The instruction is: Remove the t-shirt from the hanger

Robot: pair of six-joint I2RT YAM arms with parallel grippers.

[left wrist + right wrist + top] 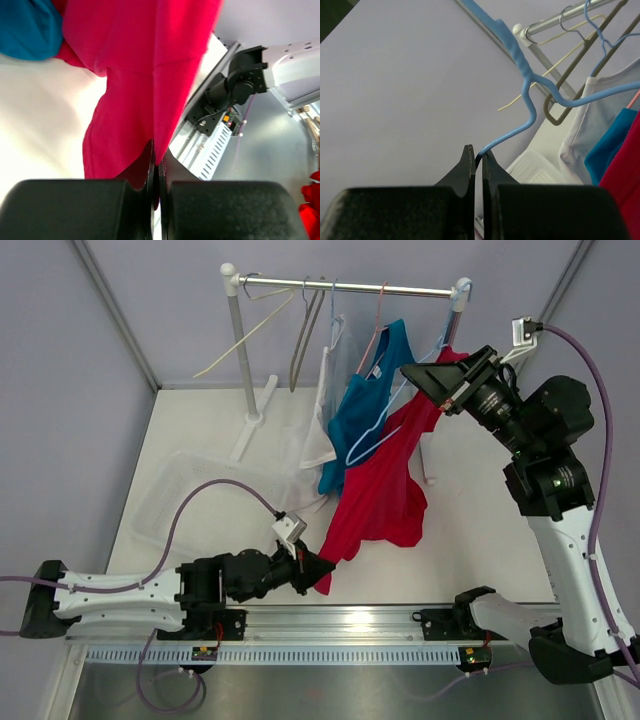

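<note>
The left gripper (pixel 156 152) is pressed together on the lower hem of the red t-shirt (pixel 385 480), low near the table's (pixel 470 530) front edge; the right gripper (pixel 477 152), raised at the rail's (pixel 350 285) right end, pinches the wire of the blue hanger (pixel 526 80); the t-shirt stretches between them, its upper part still up by that gripper; a teal shirt (pixel 362 410) hangs touching its left side, with a white garment (pixel 322 430) and bare hangers beyond; a white basket (pixel 175 490) lies on the table to the left.

t-shirt (pixel 380 495) right of basket (pixel 165 502), before rail (pixel 350 285)
</note>
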